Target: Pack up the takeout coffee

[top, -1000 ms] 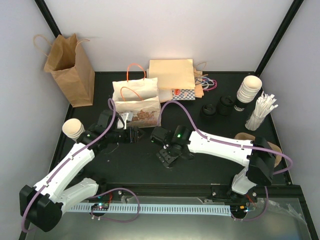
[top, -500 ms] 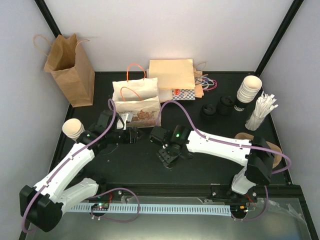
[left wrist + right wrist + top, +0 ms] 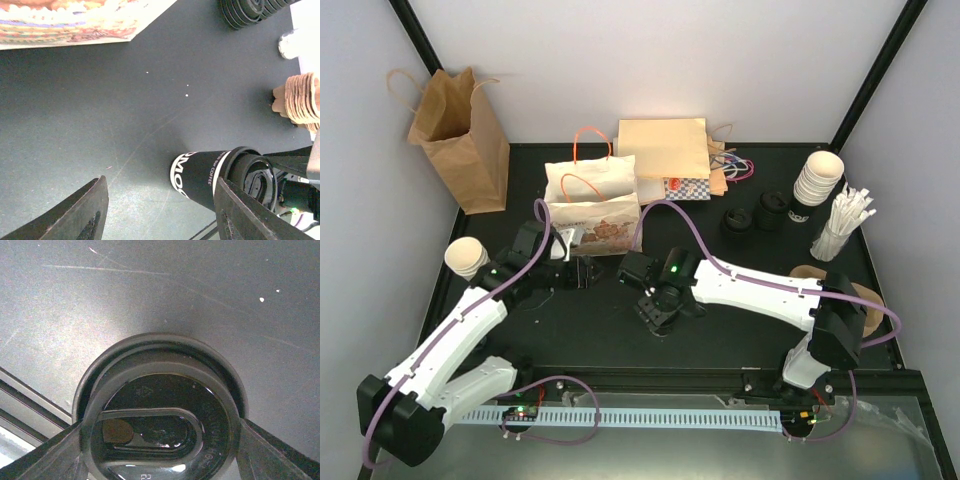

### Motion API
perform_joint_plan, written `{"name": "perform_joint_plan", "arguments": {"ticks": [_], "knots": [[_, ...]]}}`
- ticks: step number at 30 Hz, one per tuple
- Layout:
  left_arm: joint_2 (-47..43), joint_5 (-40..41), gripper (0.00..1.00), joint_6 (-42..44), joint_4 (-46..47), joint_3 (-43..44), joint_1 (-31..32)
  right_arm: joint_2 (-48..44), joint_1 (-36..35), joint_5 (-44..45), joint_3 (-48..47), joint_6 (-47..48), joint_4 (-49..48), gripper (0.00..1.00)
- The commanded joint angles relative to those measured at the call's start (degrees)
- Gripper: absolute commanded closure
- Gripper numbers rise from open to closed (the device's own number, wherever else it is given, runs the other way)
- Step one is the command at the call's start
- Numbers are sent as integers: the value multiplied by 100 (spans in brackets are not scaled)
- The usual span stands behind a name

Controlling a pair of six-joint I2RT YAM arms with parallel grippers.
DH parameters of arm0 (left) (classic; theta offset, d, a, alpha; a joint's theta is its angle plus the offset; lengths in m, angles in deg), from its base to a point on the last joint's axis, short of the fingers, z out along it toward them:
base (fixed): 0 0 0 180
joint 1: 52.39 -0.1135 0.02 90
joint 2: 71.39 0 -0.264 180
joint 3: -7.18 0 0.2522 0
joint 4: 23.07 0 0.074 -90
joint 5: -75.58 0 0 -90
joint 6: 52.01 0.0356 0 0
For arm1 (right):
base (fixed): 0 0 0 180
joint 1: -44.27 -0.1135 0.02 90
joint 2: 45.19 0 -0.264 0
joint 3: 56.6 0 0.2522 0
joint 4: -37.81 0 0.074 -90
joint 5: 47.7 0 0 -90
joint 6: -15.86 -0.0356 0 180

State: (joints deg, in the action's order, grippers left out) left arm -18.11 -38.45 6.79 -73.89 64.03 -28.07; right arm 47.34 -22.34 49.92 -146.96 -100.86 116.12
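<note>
Takeout coffee (image 3: pixel 200 174) pack-out, judged at the pickup step; not yet bagged. Noted black desk (image 3: pixel 590 325), with a printed white bag (image 3: pixel 592 205) standing open at far centre and a brown paper bag (image 3: pixel 460 140) at far left. Found left tool (image 3: pixel 578 270) well above the desk just near of the printed white bag, fingers spread wide with nothing between them, aimed right at the cup. Found right tool (image 3: pixel 658 310) directly above the cup, one finger at each side of the black lid (image 3: pixel 150 380); cannot tell whether clamped or merely straddling. Located the cup itself upright on the desk at near centre, just near and right of the printed white bag: dark wall, white lettering, lid seated. Next move, by judgement: confirm a firm squeeze below the lid rim, lift straight to keep it level, carry far-left over the bag's mouth, lower in upright. Risk of popping the lid if gripped on it alone.
</note>
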Motion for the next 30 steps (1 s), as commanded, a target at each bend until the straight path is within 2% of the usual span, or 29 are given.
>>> {"name": "perform_joint_plan", "arguments": {"ticks": [1,7,11,14,18,24,30], "knots": [[-216,429,40,303,-505,532,-120,-152,-1,188,-268,16,140,24],[-594,1153,40,573,-1068,1027,-384,-174,20,498,-556,81,326,23],[-725,1320,40,1091,-1578,1691,-1037,-227,128,615,-723,131,397,23],[-387,1179,39,1554,-1880,2247,-1673,-352,278,688,-814,164,423,24],[97,706,38,1816,-1772,2833,-2280,-618,544,749,-942,268,471,24],[1025,779,28,1728,-1399,3634,-2343,-990,1149,725,-1242,532,540,27],[2270,606,27,1815,-1593,4392,-2346,-1088,1422,929,-1864,776,731,27]]}}
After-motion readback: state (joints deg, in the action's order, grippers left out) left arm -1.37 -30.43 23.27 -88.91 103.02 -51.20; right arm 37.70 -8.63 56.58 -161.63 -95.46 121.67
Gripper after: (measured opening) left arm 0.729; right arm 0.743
